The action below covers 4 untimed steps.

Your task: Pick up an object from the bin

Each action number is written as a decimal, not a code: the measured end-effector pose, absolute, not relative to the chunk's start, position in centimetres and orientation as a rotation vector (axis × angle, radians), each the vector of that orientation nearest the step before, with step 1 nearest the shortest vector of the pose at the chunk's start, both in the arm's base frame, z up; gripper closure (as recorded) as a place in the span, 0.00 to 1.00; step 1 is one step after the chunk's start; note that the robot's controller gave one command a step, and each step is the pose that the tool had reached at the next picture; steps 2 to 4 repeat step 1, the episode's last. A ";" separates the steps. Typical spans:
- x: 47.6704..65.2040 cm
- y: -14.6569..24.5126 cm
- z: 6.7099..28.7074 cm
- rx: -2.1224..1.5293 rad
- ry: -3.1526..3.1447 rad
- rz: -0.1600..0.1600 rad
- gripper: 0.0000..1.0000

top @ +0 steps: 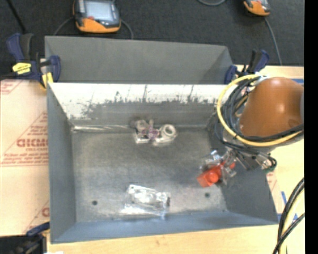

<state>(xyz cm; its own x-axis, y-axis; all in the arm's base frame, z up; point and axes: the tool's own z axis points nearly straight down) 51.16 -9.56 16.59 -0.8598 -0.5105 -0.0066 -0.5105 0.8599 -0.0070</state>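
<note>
Four small things in bin [61,157]. End effector [219,168] low at right side, touching or just beside red lump [207,178] on floor. Apart or clamped: cannot tell. Lift looks not yet done; secure grasp and raise remain. Clear packet [147,199], silver pieces [153,132] well apart.

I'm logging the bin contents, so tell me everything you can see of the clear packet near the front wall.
The clear packet looks like crinkled, glossy plastic around small silvery pieces. It lies flat on the bin floor by the front wall, left of centre, touching nothing else, well apart from the gripper.
</note>
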 end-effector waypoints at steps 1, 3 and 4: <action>51.8 -7.4 26.2 -1.892 2.502 -0.005 1.00; 51.8 -7.4 26.2 -1.892 2.502 -0.005 1.00; 51.8 -7.4 26.2 -1.892 2.502 -0.005 1.00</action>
